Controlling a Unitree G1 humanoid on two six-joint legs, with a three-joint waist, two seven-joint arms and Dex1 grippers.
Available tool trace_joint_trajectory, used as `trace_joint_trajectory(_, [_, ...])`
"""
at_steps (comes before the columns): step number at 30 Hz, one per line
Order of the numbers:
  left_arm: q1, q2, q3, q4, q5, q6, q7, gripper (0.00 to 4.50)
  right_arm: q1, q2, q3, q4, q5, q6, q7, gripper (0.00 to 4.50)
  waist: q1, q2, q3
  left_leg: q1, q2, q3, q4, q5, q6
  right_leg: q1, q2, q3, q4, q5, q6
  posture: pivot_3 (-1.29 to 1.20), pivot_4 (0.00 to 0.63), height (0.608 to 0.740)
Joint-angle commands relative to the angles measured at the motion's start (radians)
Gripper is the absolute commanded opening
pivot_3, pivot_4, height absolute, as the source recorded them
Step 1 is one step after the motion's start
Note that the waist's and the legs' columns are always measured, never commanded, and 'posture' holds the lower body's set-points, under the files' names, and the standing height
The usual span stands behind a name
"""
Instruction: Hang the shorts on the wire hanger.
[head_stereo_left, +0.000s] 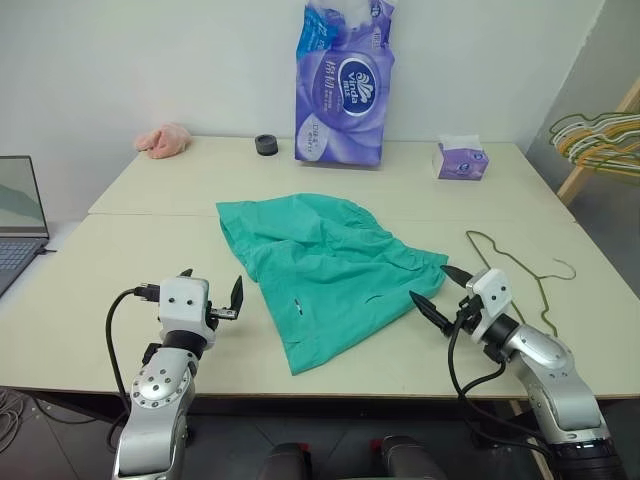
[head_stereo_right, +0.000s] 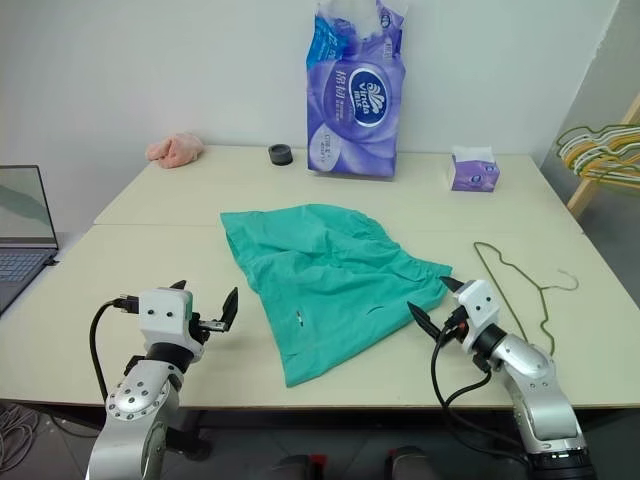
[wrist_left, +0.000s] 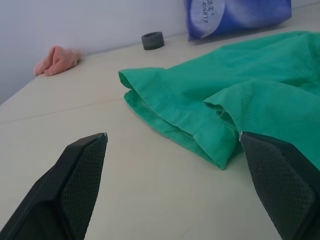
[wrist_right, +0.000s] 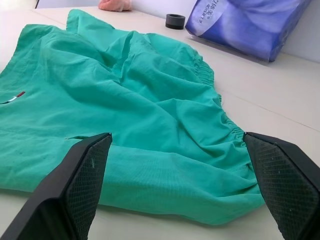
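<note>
The teal-green shorts (head_stereo_left: 320, 265) lie spread flat in the middle of the pale table (head_stereo_left: 120, 260), waistband toward the right and a small white mark (wrist_right: 15, 96) near one hem. The thin olive-gold wire hanger (head_stereo_left: 541, 285) lies flat on the table just right of the shorts. My left gripper (head_stereo_left: 212, 278) hovers open near the front edge, left of the shorts' hem, with nothing between its fingers. At the shorts' waistband corner my right gripper (head_stereo_left: 428, 282) stands open and points left at the fabric (wrist_right: 165, 150), with the hanger behind it.
A purple tissue-roll pack (head_stereo_left: 340, 85), a small tissue box (head_stereo_left: 461, 160), a black ring (head_stereo_left: 266, 144) and a pink cloth lump (head_stereo_left: 163, 140) sit along the back of the table. A laptop (head_stereo_left: 18, 215) stands at far left. A rack of hangers (head_stereo_left: 600, 140) is at far right.
</note>
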Motion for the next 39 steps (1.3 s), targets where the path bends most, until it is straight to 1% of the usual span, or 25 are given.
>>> trace_joint_trajectory(1, [-0.014,0.012,0.000,-0.042,-0.008,0.001,-0.016,4.49,-0.010,-0.011,-0.004,-0.023,-0.005,-0.014,0.010,4.50,0.000,0.000,0.000,0.000,0.000,0.000,0.000,0.000,0.000,0.000,0.000,0.000,0.000,0.000,0.000,-0.01,0.067,0.740])
trace_joint_trajectory(4, [-0.016,0.018,-0.005,-0.043,-0.017,0.012,-0.039,4.49,-0.005,-0.016,-0.004,-0.026,-0.007,-0.015,0.013,4.50,0.000,0.000,0.000,0.000,0.000,0.000,0.000,0.000,0.000,0.000,0.000,0.000,0.000,0.000,0.000,-0.02,0.068,0.740])
trace_joint_trajectory(5, [-0.007,0.015,-0.009,-0.062,-0.079,0.002,-0.093,4.49,-0.002,-0.026,-0.001,-0.030,-0.006,-0.013,0.025,4.50,-0.001,0.000,0.000,0.000,0.000,0.000,0.000,0.000,0.000,0.000,0.000,0.000,0.000,0.000,0.000,-0.02,0.069,0.740])
trace_joint_trajectory(6, [0.003,0.026,-0.028,-0.081,-0.121,0.038,-0.143,4.49,0.004,-0.042,0.002,-0.041,-0.002,-0.008,0.046,4.50,-0.001,0.000,0.001,0.000,0.000,0.000,0.000,0.000,0.000,0.000,0.000,0.000,0.000,0.000,0.000,-0.03,0.071,0.740])
trace_joint_trajectory(8, [0.024,0.076,-0.103,-0.114,-0.155,0.064,-0.259,4.49,0.018,-0.080,0.010,-0.072,0.017,0.011,0.095,4.50,-0.002,0.001,0.002,0.000,0.000,0.000,0.000,0.000,0.000,0.000,0.000,0.000,0.000,-0.001,-0.001,-0.04,0.074,0.740])
trace_joint_trajectory(10, [0.031,0.118,-0.155,-0.134,-0.164,0.092,-0.314,4.49,0.027,-0.112,0.013,-0.098,0.038,0.033,0.133,4.50,-0.002,0.002,0.003,0.000,0.000,0.001,-0.001,0.000,0.000,0.000,-0.001,0.000,-0.001,-0.001,-0.001,-0.05,0.078,0.740])
trace_joint_trajectory(14, [-0.002,0.225,-0.265,-0.161,-0.199,0.200,-0.453,4.49,0.057,-0.245,-0.006,-0.200,0.151,0.176,0.277,4.50,-0.005,0.004,0.007,0.000,0.000,0.000,-0.004,0.000,0.000,-0.001,-0.001,0.001,-0.001,-0.003,-0.003,-0.09,0.083,0.740])
trace_joint_trajectory(15, [-0.015,0.246,-0.281,-0.159,-0.197,0.222,-0.467,4.49,0.060,-0.273,-0.014,-0.217,0.172,0.204,0.296,4.50,-0.006,0.005,0.007,0.000,0.000,0.000,-0.005,0.000,0.000,-0.001,0.000,0.001,-0.001,-0.005,-0.007,-0.09,0.083,0.740])
trace_joint_trajectory(18, [-0.051,0.287,-0.327,-0.133,-0.174,0.258,-0.489,4.49,0.061,-0.327,-0.023,-0.256,0.203,0.251,0.324,4.50,-0.013,0.003,0.008,0.001,0.000,0.000,-0.008,0.000,0.000,-0.002,0.000,0.001,-0.001,-0.005,-0.007,-0.12,0.089,0.740])
trace_joint_trajectory(22, [-0.084,0.305,-0.380,-0.096,-0.121,0.271,-0.482,4.49,0.052,-0.329,-0.023,-0.285,0.207,0.261,0.314,4.50,-0.029,0.003,0.010,0.001,0.001,-0.002,-0.011,0.000,0.000,-0.002,0.001,0.000,-0.002,-0.006,-0.007,-0.13,0.092,0.740])
trace_joint_trajectory(28, [-0.085,0.332,-0.447,-0.091,-0.097,0.299,-0.521,4.49,0.058,-0.334,-0.023,-0.307,0.208,0.259,0.315,4.50,-0.038,0.002,0.019,0.000,0.001,-0.002,-0.012,0.000,0.000,-0.002,0.000,0.001,-0.004,-0.007,-0.006,-0.15,0.096,0.740])
trace_joint_trajectory(32, [-0.089,0.341,-0.448,-0.067,-0.069,0.296,-0.500,4.49,0.038,-0.349,-0.022,-0.304,0.193,0.245,0.327,4.50,-0.040,0.001,0.019,0.000,0.000,-0.002,-0.012,0.000,0.000,-0.002,-0.001,0.000,-0.004,-0.007,-0.005,-0.14,0.096,0.740])
trace_joint_trajectory(35, [-0.111,0.323,-0.419,-0.023,-0.036,0.281,-0.445,3.92,0.012,-0.367,-0.007,-0.283,0.146,0.204,0.340,4.50,-0.040,0.001,0.019,0.001,0.000,-0.002,-0.012,0.000,0.000,-0.002,-0.001,0.001,-0.004,-0.007,-0.004,-0.14,0.096,0.740])
trace_joint_trajectory(39, [-0.124,0.318,-0.367,-0.005,-0.053,0.269,-0.430,2.81,-0.023,-0.371,0.019,-0.246,0.078,0.156,0.335,4.50,-0.042,0.000,0.021,0.002,0.001,-0.002,-0.012,0.000,0.000,-0.001,-0.001,0.000,-0.004,-0.007,-0.004,-0.12,0.095,0.740])
